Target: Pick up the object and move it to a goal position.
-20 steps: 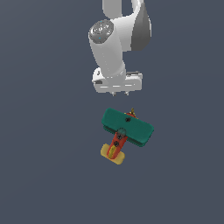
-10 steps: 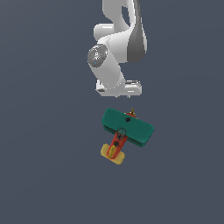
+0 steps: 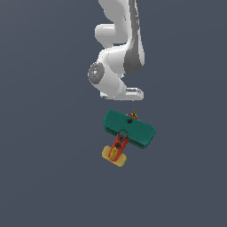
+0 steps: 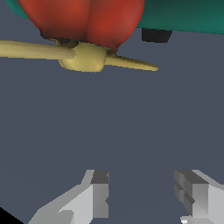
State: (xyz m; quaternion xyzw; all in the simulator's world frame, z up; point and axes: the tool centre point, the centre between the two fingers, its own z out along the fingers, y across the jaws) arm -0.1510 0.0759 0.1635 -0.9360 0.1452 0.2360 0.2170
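The toy airplane (image 3: 127,135) lies just below the arm (image 3: 119,57) in the exterior view, propeller (image 4: 83,55) end nearest it.

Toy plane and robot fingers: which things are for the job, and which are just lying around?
For the job:
- toy airplane, teal wing, red body, tan propeller
- robot fingers, open, nothing between them

Just lying about:
- nothing else shows, only the plain grey floor

The toy airplane (image 3: 126,135) is lying flat on the gray ground, its wide teal wing facing up. Its red-orange body is running back to a yellow tail, black screws are showing along it, and its tan propeller (image 4: 83,54) is pointing toward me.
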